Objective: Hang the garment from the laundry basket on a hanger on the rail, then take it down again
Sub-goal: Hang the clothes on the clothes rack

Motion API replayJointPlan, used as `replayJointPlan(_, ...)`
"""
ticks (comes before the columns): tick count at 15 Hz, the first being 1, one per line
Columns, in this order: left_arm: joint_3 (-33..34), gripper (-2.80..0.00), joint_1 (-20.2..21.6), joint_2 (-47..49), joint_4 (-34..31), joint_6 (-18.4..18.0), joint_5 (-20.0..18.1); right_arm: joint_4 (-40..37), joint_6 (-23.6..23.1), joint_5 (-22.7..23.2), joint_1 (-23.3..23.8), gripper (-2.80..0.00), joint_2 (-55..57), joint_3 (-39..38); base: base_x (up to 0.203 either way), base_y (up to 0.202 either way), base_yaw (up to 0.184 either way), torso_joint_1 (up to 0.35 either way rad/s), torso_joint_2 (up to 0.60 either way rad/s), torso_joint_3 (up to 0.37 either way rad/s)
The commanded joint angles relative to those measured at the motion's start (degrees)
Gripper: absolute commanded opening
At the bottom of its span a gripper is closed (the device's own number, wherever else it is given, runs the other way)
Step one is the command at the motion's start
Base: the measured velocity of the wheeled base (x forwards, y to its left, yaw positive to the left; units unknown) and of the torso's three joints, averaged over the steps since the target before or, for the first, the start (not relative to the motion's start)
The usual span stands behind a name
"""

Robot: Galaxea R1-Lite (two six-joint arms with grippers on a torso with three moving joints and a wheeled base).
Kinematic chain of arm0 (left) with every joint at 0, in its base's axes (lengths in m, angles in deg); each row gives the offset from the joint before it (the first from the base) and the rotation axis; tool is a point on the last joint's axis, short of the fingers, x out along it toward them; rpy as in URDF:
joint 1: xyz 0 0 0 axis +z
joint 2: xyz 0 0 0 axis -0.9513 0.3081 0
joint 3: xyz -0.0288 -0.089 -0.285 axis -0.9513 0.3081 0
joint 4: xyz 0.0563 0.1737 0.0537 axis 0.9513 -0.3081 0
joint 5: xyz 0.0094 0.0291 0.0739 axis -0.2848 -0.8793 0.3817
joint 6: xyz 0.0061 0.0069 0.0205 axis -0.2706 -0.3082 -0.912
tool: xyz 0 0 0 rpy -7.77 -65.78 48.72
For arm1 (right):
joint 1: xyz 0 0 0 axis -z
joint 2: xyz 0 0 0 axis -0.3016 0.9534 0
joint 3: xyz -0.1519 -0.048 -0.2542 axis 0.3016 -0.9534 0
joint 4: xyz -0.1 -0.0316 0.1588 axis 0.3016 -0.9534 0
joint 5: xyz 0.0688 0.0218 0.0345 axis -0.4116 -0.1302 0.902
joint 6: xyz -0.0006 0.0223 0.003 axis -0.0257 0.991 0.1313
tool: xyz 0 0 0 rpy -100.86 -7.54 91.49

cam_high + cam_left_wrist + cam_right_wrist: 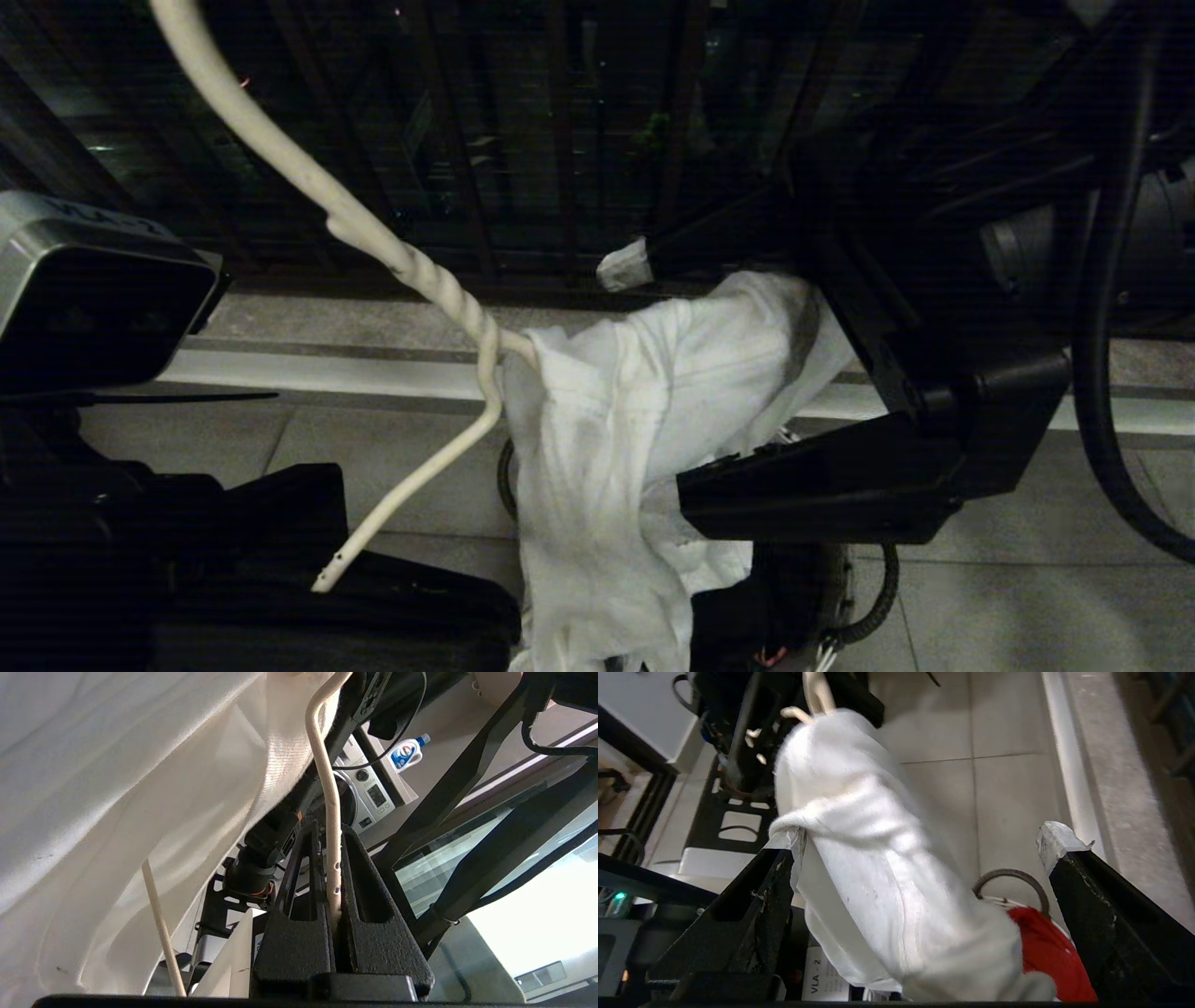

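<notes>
Head view: shirt (607, 439) bunched and draped over one side of the hanger (411, 271), most of it hanging in a column toward the floor. Other hanger arm is bare, its tip sticking out low on the left.

Left gripper (334, 905) clamped on the wire near that bare end, holding the hanger up in the air. Rail not in any view.

Right gripper (920, 858) spread wide, straddling the shirt; one finger has cloth lying over its tip, the other stands clear. Not gripping anything.

Step, as I read it: dressing the hanger, shirt only half on. Next move needs the right gripper to pinch the collar or shoulder and pull it across the bare arm, while the left keeps the wire from twisting.

Room: basket (1013, 891) sits directly below with the red cloth (1045, 952) in it, so the shirt tail could catch on its handle. Tiled floor (1004, 732) to the side is open. Balcony bars (560, 140) close behind the hanger, little margin that way.
</notes>
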Motion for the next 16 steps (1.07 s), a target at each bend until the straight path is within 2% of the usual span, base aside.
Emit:
replayJointPlan(1,0.04,-2.8,0.04,-0.22,0.6,0.09,-0.22,-0.28,-0.16,0.25,-0.44,0.0,0.51,-0.09,0.0,0.0,0.0,0.0,0.0,0.0)
replayJointPlan(2,0.04,-2.8,0.08,-0.31,0.6,0.05,-0.22,-0.28,-0.18,0.25,-0.44,-2.8,0.55,-0.09,0.0,0.0,0.0,0.0,0.0,0.0)
replayJointPlan(16,0.83,-2.8,0.08,-0.4,0.95,-2.41,-0.04,-0.8,-0.16,0.34,-1.06,-2.8,-0.49,-0.45,0.0,0.0,0.0,0.0,0.0,0.0)
